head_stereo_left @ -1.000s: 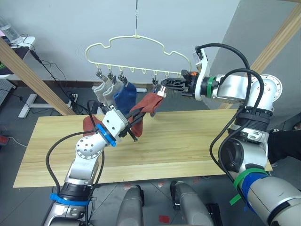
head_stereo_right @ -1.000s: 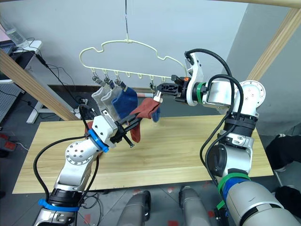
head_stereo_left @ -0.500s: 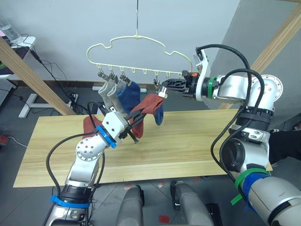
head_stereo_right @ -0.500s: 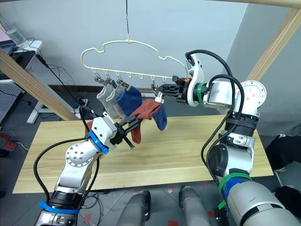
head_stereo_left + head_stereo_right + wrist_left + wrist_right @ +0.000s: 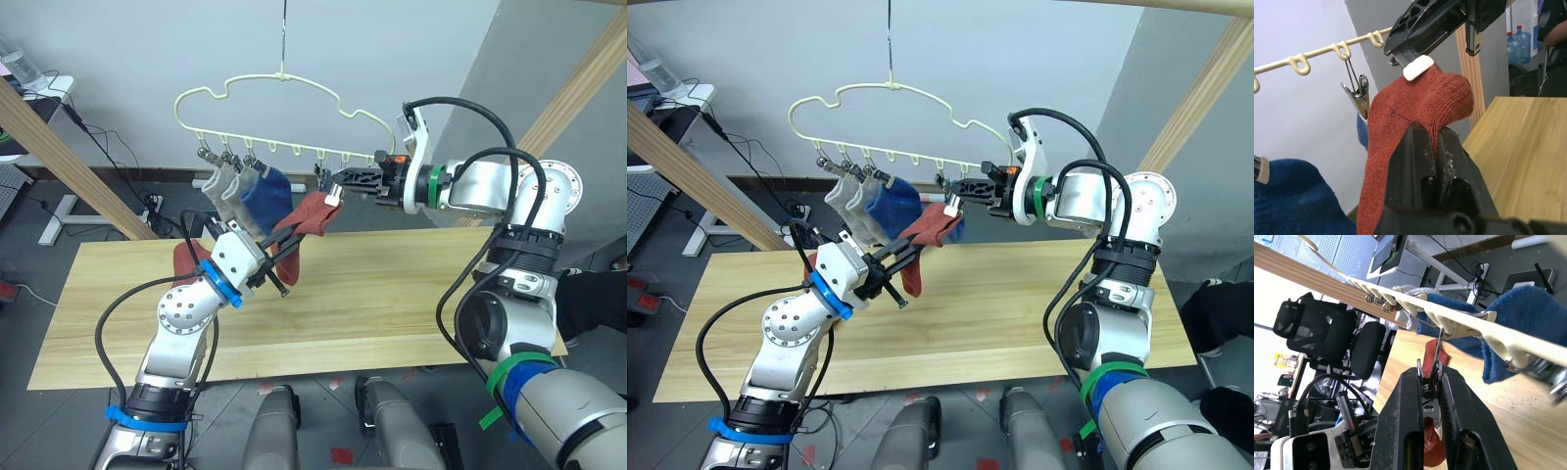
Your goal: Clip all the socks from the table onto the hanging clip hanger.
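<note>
Clenching a rust-red sock (image 5: pixel 306 217), the left gripper (image 5: pixel 284 240) lifts it toward the clip hanger (image 5: pixel 284 108) at 12 o'clock, where the right gripper (image 5: pixel 338 181) pinches a clip (image 5: pixel 1432 377).

Rust-red sock (image 5: pixel 1415 105) coarse matt knit; clip (image 5: pixel 1358 94) shiny metal; table (image 5: pixel 392 284) pale matt wood.
</note>
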Tool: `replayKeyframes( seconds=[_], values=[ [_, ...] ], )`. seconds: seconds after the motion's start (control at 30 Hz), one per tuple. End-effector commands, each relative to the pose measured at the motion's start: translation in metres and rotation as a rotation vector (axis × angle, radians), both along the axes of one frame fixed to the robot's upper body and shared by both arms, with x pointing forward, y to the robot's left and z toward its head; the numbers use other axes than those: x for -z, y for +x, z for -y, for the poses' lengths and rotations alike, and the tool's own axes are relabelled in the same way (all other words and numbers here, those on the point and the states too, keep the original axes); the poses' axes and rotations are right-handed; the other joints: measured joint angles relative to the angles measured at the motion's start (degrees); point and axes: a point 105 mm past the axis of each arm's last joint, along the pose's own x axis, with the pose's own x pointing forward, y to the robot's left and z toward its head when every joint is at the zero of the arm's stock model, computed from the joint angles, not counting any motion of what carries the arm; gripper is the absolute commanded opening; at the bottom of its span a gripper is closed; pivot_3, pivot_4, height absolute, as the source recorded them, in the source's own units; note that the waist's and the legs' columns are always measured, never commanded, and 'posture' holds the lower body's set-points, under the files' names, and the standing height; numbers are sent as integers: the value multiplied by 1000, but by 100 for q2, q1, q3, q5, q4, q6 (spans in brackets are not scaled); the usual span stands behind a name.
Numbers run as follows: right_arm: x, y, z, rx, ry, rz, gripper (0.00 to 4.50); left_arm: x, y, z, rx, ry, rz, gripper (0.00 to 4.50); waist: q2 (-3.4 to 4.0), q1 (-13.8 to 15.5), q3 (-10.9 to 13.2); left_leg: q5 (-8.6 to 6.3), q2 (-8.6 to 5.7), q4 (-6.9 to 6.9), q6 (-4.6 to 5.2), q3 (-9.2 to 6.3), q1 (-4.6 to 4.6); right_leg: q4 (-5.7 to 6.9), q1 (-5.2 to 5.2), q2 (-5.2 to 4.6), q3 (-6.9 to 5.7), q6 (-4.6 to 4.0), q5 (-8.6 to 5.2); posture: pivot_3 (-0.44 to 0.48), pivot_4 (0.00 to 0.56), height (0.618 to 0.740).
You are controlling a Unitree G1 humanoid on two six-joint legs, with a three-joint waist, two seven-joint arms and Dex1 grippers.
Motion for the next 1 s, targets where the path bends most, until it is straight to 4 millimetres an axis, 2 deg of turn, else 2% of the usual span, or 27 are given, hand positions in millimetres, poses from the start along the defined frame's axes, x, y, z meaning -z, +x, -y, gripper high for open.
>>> replayKeyframes(
  seconds=[0.03,0.47,0.83,0.9,1.0],
  values=[
    [-9,-6,-3,-27,13,37,125,-12,-2,-1,-4,-26,59,20,0,0,0,0,0,0,0,0,0,0,0,0,0,0,0,5,266,740],
    [-11,-8,-7,-47,30,34,125,-13,1,1,-13,-33,72,20,0,-1,0,0,1,-1,0,0,0,-1,0,1,0,0,0,9,275,740],
    [-11,-8,-5,-41,31,31,3798,-13,1,2,-14,-35,63,0,0,0,0,0,1,0,0,-1,0,0,0,1,-1,3,-2,19,281,740],
    [-4,-8,7,17,-78,93,4419,-17,0,2,-23,-60,71,0,0,6,0,0,1,0,0,-1,0,0,0,1,-1,3,-2,25,284,740],
    [10,-20,24,54,-220,198,4467,-17,4,-2,-54,-102,29,0,0,52,0,0,-1,-2,0,-13,-5,-8,3,-1,-9,11,-7,25,286,740]
  ],
)
